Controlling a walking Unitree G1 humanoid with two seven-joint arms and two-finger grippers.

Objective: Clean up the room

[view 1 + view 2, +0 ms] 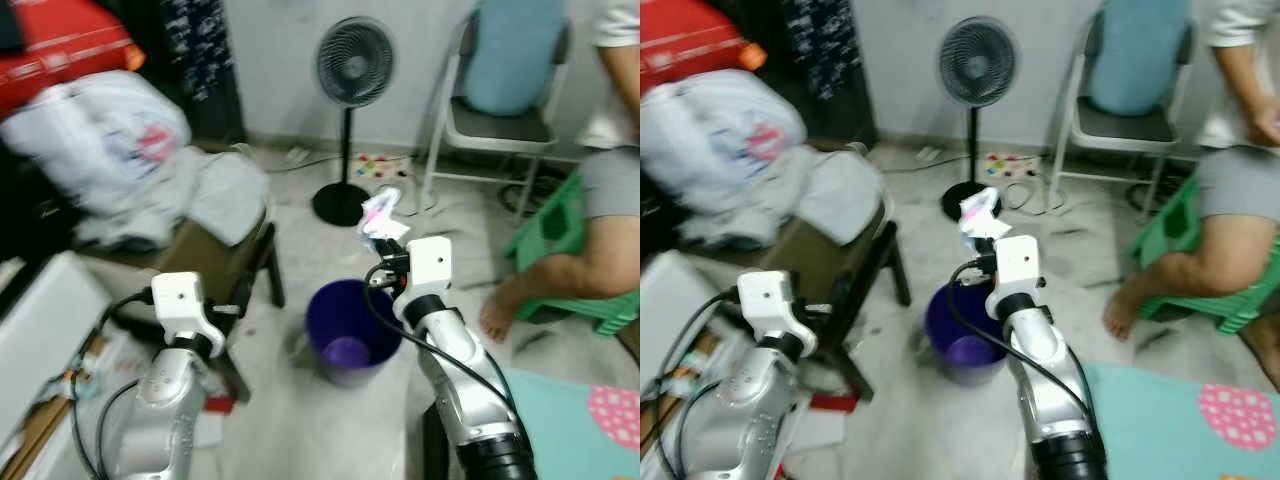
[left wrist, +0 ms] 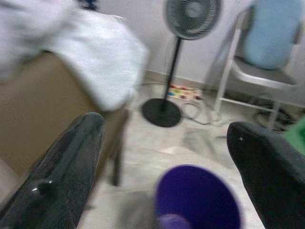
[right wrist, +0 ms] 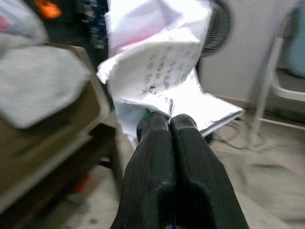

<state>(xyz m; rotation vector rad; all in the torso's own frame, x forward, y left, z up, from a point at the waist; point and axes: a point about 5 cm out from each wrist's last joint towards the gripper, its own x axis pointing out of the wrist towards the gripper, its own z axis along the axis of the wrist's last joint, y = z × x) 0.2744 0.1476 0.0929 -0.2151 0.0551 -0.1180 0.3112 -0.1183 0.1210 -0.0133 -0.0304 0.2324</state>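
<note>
My right gripper (image 3: 169,121) is shut on a crumpled white paper (image 3: 162,71) with printed text and a pink patch. In the left eye view that paper (image 1: 380,218) is held up above and just behind the purple bin (image 1: 352,330) standing on the floor in front of me. The bin (image 2: 198,200) also lies low between my left gripper's fingers (image 2: 71,167), which are spread wide with nothing between them. My left arm is raised at the left, beside the brown chair (image 1: 215,262).
Clothes and a white bag (image 1: 110,140) are heaped on the brown chair. A standing fan (image 1: 352,70) and a power strip (image 1: 375,165) are behind the bin. A folding chair (image 1: 495,110) stands at the back right. A person (image 1: 590,250) sits on a green stool (image 1: 560,240). A teal mat (image 1: 580,420) lies near right.
</note>
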